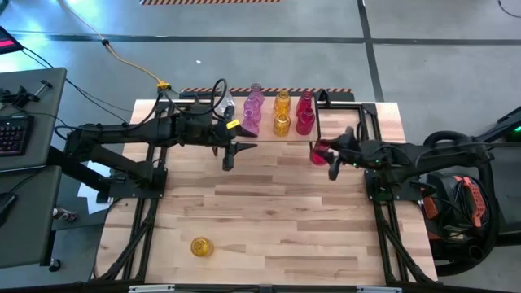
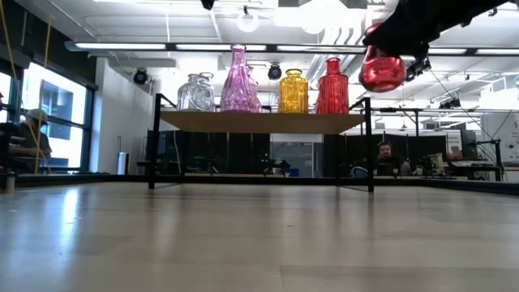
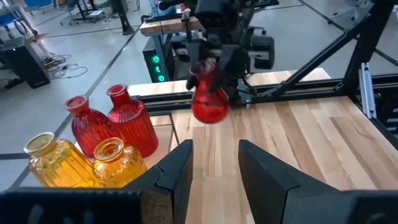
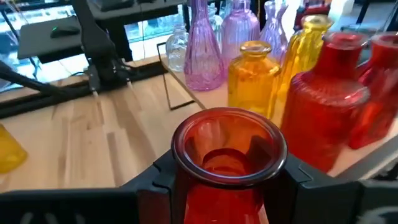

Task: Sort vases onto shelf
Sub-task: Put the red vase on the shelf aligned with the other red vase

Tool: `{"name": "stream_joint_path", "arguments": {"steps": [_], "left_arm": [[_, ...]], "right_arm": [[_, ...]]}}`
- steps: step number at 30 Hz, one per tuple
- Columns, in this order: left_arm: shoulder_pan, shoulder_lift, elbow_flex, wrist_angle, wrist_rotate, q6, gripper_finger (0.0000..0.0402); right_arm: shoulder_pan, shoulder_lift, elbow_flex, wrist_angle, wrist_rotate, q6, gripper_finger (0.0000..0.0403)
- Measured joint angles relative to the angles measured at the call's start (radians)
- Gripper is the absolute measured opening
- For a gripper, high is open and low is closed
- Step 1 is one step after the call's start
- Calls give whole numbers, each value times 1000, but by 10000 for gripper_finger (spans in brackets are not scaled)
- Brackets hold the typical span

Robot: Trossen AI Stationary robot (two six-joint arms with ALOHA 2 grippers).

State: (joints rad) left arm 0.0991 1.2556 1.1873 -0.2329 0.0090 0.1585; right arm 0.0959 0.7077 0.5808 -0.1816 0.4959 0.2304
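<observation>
My right gripper [image 1: 324,155] is clenched around the neck of a round red vase [image 2: 381,71], holding it in the air just right of the shelf [image 2: 261,122] and about level with the vases standing there; the low view shows it clear of both the board and the tabletop [image 1: 269,212]. The step in hand is the carry of this red vase toward the red group at the shelf's right end, where two red vases [image 3: 115,121] already stand beside the amber vases [image 4: 252,78] and the pink-purple vases [image 2: 238,81]. My left gripper [image 1: 229,155] hangs empty, fingers parted, over the table just in front of the shelf. Next, I judge, the vase must travel left over the board's edge and descend upright without knocking its neighbours. One amber vase [image 1: 201,247] lies far off near the table's front edge, unsorted.
</observation>
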Motion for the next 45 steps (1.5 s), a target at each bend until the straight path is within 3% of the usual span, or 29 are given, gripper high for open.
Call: {"name": "stream_joint_path", "arguments": {"steps": [3,10,13,21,27,32,45], "left_arm": [[0,0,0,0,-4,-1,119],[0,0,0,-1,-57,-1,119],[0,0,0,-1,-72,-15,119],[0,0,0,-1,-78,-51,119],[0,0,-1,0,-123,-54,119],[0,0,-1,2,-167,-53,119],[0,0,-1,5,-180,-50,119]], "right_arm": [[-5,44,-1,32,-29,11,130],[-6,175,-1,230,-44,-205,130],[-16,200,-1,268,-39,-181,130],[-52,185,-16,268,-44,-159,130],[-80,93,-132,355,-99,-132,130],[-98,45,-138,380,-114,-193,130],[-182,127,-138,464,-139,-181,130]]}}
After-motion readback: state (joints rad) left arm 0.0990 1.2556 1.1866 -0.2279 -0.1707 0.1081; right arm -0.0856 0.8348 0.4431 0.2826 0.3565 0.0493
